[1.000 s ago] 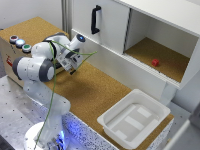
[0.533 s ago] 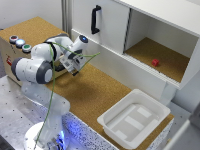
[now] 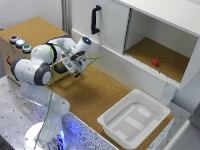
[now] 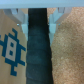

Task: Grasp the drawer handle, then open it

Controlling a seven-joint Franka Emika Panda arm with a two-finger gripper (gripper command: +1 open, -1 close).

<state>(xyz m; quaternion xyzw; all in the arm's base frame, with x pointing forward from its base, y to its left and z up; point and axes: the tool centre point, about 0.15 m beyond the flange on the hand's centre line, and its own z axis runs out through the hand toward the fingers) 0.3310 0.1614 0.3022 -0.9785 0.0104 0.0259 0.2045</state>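
Observation:
The black vertical drawer handle [image 3: 95, 19] sits on the white cabinet front [image 3: 107, 25] at the back of the exterior view. My gripper [image 3: 75, 69] hangs low over the cork tabletop [image 3: 95, 95], well below the handle and toward the exterior view's left of it, not touching it. In the wrist view the gripper [image 4: 37, 19] is open and empty. Its two fingers [image 4: 20, 17] stand apart over a dark strip [image 4: 37, 55]. The handle does not show in the wrist view.
A white tray [image 3: 150, 131] lies on the cork at the front right. A small red object [image 3: 155, 62] sits in the open cabinet compartment. A box with coloured buttons [image 3: 20, 42] stands at the left. A cardboard surface with blue print [image 4: 10, 47] borders the dark strip.
The gripper has moved sideways over the cork tabletop. It stays open and empty.

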